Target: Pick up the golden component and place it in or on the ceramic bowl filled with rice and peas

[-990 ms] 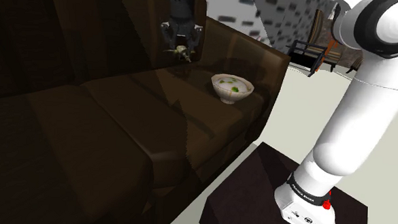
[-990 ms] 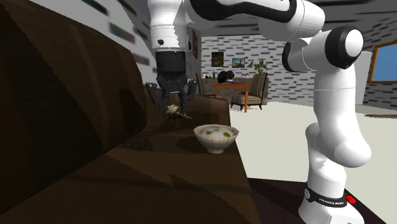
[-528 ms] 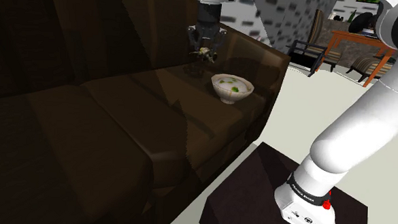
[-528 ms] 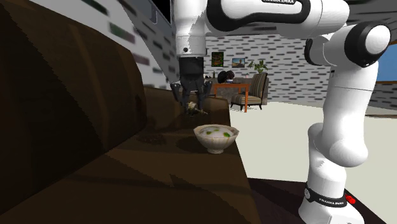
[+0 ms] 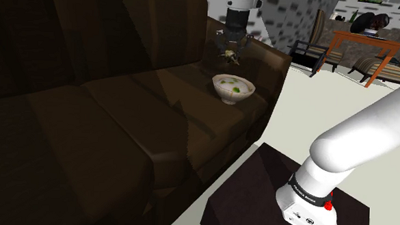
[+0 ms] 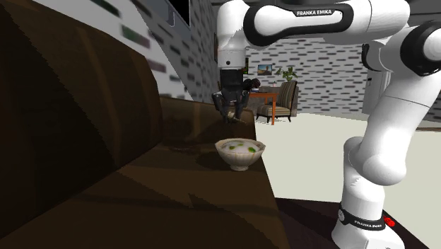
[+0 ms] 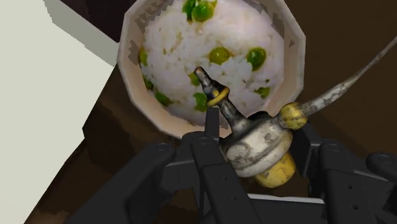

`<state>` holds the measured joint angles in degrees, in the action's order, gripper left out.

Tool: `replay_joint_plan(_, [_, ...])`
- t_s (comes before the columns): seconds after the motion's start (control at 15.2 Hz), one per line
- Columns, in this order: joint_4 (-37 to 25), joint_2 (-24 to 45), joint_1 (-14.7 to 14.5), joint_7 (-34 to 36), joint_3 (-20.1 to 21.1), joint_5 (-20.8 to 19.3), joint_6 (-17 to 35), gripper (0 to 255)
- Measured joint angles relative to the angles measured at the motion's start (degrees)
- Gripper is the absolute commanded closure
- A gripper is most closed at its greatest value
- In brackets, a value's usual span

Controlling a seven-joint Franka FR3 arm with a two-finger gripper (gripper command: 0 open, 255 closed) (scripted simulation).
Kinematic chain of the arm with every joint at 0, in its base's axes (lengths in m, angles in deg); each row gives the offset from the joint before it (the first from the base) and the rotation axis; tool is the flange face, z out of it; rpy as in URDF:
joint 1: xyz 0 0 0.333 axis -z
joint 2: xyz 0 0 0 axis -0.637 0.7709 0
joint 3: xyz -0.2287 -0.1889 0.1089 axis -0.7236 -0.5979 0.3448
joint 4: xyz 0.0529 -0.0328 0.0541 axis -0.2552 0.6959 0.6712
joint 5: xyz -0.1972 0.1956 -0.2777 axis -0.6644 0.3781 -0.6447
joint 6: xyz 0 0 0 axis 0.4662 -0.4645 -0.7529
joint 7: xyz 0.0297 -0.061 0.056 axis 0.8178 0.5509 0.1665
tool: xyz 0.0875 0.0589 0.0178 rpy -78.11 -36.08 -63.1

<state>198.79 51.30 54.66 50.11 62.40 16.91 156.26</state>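
Gripper (image 5: pixel 229 53) of mine clamped on the golden component (image 7: pixel 254 145), held aloft at the shoulder view's upper middle — just above the bowl of rice and peas (image 5: pixel 232 89), which sits on the dark sofa (image 5: pixel 123 112).

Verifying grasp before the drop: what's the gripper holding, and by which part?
The gripper is shut on the golden component, clasping its rounded grey-and-gold body; the thin spout-like tip sticks out toward the bowl.
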Motion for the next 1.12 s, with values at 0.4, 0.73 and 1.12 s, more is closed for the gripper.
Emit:
replay_joint_plan(0.4, [6.44, -4.12, 1.38, -5.36, -3.94, -0.32, 2.74, 255])
replay_joint_plan(0.73, [10.58, -4.65, 1.28, -5.22, -3.93, -0.22, 6.34, 255])
replay_joint_plan(1.12, [13.86, -4.73, 1.19, -4.92, -3.79, -0.18, 9.55, 255])
